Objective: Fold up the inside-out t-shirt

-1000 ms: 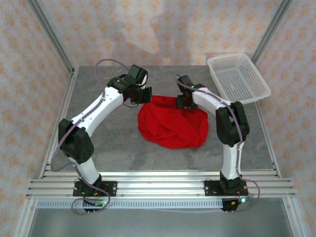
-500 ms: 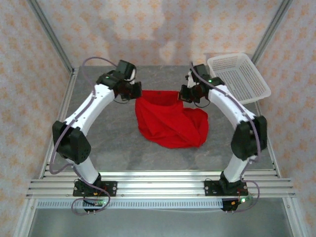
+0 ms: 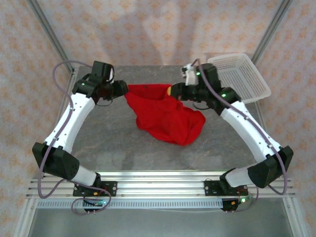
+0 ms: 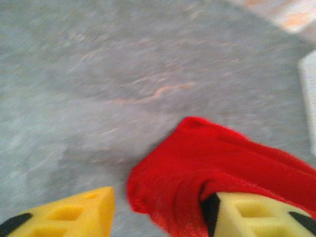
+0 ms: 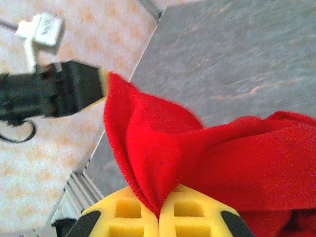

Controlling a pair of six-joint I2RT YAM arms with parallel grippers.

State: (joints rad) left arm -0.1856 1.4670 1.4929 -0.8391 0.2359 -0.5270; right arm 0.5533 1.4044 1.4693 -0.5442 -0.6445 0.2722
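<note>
**Top view.** The inside-out t-shirt [image 3: 165,118] sits around the middle of the grey bench [image 3: 108,143]. It is a rumpled red mass with its far edge raised and drawn out between the two arms. The left gripper [image 3: 121,89] is at the left end of that edge and the right gripper [image 3: 171,91] is at the right end. Below the edge the fabric sags to the bench, with most of the bulk lying towards the right arm's side. A white mesh basket [image 3: 239,76] stands at the far right corner of the bench, apart from the shirt and just behind the right arm's wrist.

**Left wrist view.** The picture is blurred. The left gripper's [image 4: 160,207] yellow foam fingers [image 4: 69,215] stand apart, so this gripper is open. Red cloth lies against the inner face of the finger on the right of the frame and bulges into the gap. The other finger is clear of the cloth, with bare bench showing beside it.

**Right wrist view.** The right gripper's [image 5: 159,210] two yellow pads [image 5: 123,217] are pressed together with a fold of the t-shirt nipped between them — closed on the fabric. The cloth rises from the pads and spreads to the right of the frame. Its far corner meets the yellow tip of the left gripper, seen across the frame, with grey bench beyond.
</note>
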